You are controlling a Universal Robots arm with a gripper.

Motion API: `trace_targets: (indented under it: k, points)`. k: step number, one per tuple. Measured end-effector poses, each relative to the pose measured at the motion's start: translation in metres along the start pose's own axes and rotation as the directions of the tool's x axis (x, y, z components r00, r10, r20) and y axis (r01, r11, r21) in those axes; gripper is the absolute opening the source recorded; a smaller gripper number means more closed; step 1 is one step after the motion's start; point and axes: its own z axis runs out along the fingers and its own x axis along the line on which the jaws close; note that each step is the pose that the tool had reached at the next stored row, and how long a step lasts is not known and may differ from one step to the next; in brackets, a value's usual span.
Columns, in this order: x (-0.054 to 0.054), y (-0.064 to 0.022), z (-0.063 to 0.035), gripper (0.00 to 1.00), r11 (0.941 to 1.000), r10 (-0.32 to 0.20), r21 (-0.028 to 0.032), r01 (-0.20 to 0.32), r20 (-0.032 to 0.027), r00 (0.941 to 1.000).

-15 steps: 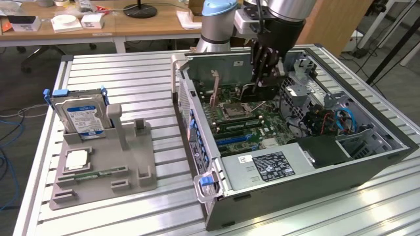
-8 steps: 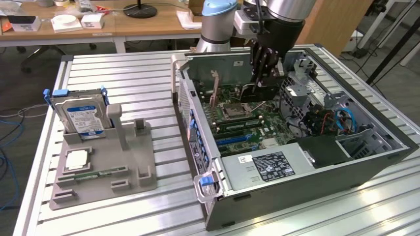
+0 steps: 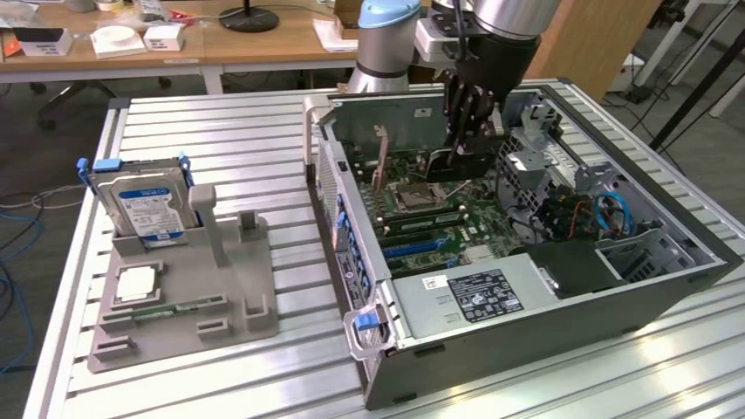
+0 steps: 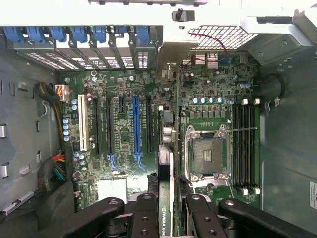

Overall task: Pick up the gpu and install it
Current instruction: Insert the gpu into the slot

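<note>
My gripper [image 3: 463, 150] reaches down into the open computer case [image 3: 652, 288], above the motherboard [image 3: 437, 229]. It is opening around the gpu [image 3: 447, 168], a dark card seen edge-on. In the wrist view the gpu [image 4: 164, 220] sits between the two black fingers [image 4: 144, 208], its green-lettered label facing the camera, and my gripper [image 4: 168, 199] hangs over the board between the expansion slots and the processor socket [image 4: 208, 154]. The long blue slot [image 4: 135, 124] lies just to one side of the card, apart from it. The card's lower edge is hidden in the exterior view.
A grey holder tray [image 3: 233, 288] on the slatted table, at the exterior view's left, carries a silver hard drive [image 3: 140, 205], a processor chip [image 3: 134, 284] and a memory stick [image 3: 174, 307]. Inside the case are the power supply [image 3: 477, 292], cable bundles [image 3: 582, 214] and blue bracket clips [image 4: 79, 33].
</note>
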Motion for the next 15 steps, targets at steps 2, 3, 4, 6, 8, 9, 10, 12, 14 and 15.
trace_targets:
  k: [2,3,4,6,8,9,10,12,14,15]
  points:
    - [0.0001,0.0000,0.0008,0.26,1.0000,0.000,0.0000,0.000,-0.0001,1.0000]
    - [0.0002,0.0000,0.0013,0.26,1.0000,0.000,0.0000,0.000,-0.0001,1.0000]
    - [0.0002,0.0000,0.0019,0.26,1.0000,0.000,-0.0001,0.000,-0.0001,1.0000]
    - [0.0003,0.0000,0.0029,0.26,1.0000,0.000,-0.0001,0.000,-0.0002,1.0000]
    - [0.0003,-0.0001,0.0040,0.26,1.0000,0.000,-0.0001,0.000,-0.0001,1.0000]
    - [0.0004,-0.0001,0.0044,0.26,1.0000,0.000,-0.0001,0.000,-0.0001,1.0000]
    - [0.0004,-0.0001,0.0048,0.26,1.0000,0.000,-0.0001,0.000,-0.0002,1.0000]
    - [0.0004,-0.0001,0.0057,0.26,1.0000,0.000,0.0000,0.000,-0.0001,1.0000]
    - [0.0005,-0.0002,0.0066,0.26,1.0000,0.000,0.0000,0.000,-0.0002,1.0000]
    - [0.0005,-0.0001,0.0070,0.26,1.0000,0.000,0.0000,0.000,-0.0001,1.0000]
